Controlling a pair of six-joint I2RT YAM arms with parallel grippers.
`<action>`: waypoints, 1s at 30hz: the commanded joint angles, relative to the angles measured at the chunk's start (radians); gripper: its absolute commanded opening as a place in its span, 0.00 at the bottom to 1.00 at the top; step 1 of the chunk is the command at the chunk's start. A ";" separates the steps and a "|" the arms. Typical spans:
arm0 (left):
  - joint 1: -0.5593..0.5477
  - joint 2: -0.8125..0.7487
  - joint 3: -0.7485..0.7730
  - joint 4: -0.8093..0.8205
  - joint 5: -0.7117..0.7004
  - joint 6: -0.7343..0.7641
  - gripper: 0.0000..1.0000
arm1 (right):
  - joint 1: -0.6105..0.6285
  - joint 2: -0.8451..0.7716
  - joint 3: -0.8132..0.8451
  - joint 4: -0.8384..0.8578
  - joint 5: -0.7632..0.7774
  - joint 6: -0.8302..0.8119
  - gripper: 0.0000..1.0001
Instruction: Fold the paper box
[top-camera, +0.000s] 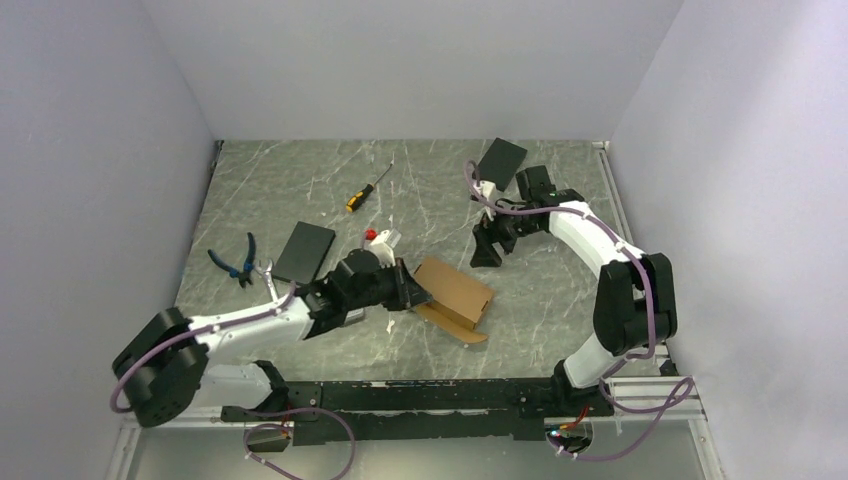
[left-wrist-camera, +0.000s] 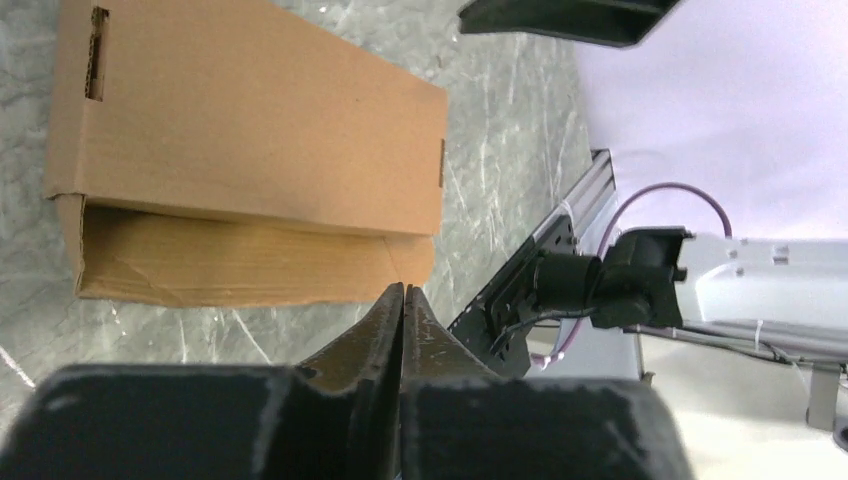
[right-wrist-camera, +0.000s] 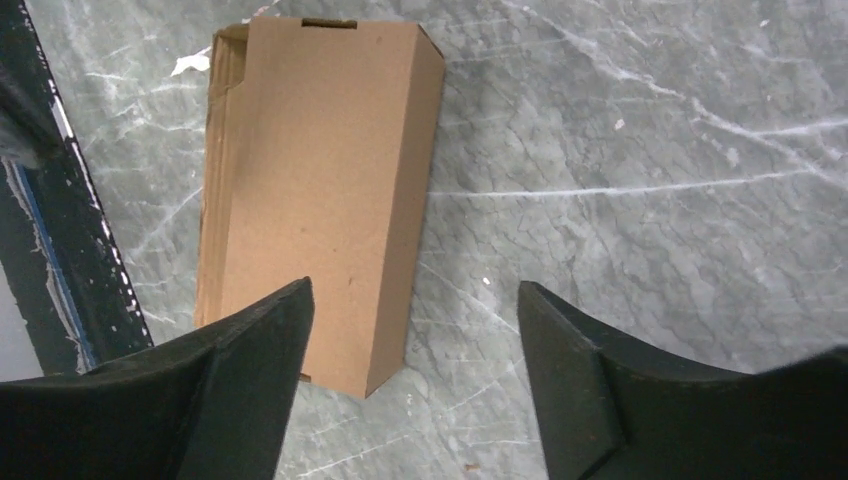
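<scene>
The paper box (top-camera: 455, 295) is a tan cardboard carton lying flat on the marble table, with a flap open along its near side. My left gripper (top-camera: 416, 289) is at the box's left end with its jaws shut. In the left wrist view the left gripper's tips (left-wrist-camera: 402, 290) meet at the edge of the box's lower flap (left-wrist-camera: 250, 265), with nothing seen between them. My right gripper (top-camera: 487, 250) is open and empty, hovering just behind the box. In the right wrist view the box (right-wrist-camera: 320, 180) lies beyond the right gripper (right-wrist-camera: 412, 288), near its left finger (right-wrist-camera: 270, 330).
A black slab (top-camera: 305, 250) and blue-handled pliers (top-camera: 238, 260) lie at the left. A yellow-handled screwdriver (top-camera: 365, 190) lies further back. A small white and red object (top-camera: 380, 238) sits behind the left gripper. Another black slab (top-camera: 500, 160) lies at the back right.
</scene>
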 joint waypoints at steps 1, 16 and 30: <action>-0.002 0.118 0.070 0.003 -0.042 -0.078 0.04 | -0.015 -0.016 -0.047 0.055 -0.068 -0.091 0.73; -0.016 0.307 0.192 -0.216 -0.130 -0.244 0.00 | -0.014 0.033 -0.051 0.110 0.020 -0.028 0.63; 0.093 0.429 0.329 -0.253 -0.159 -0.153 0.00 | 0.008 0.045 -0.042 0.101 0.014 -0.019 0.57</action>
